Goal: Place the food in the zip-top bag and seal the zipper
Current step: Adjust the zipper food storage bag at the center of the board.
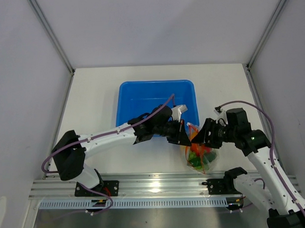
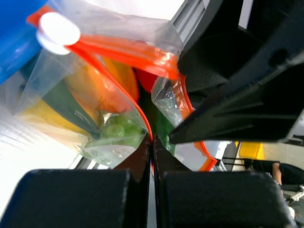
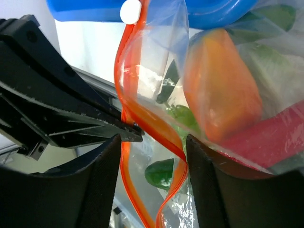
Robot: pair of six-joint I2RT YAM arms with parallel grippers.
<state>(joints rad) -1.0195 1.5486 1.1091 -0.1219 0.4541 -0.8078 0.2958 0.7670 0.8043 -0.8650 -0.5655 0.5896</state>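
The clear crinkly zip-top bag (image 1: 203,160), holding toy produce (image 3: 221,90), lies at the surface's (image 1: 91,96) near edge, right of centre. The left pincer (image 2: 153,152) is clamped on its orange-red zipper strip (image 2: 118,50). The right pincer (image 3: 152,156) gapes around that strip, which runs away from it to a white slider (image 3: 130,10).

Mid-table toward the far edge: tub (image 1: 142,102). Before its near right corner, by the near edge: zip-top bag (image 1: 205,163), food (image 1: 196,155) inside. left gripper (image 1: 187,138) at its left, right gripper (image 1: 202,137) at its right.
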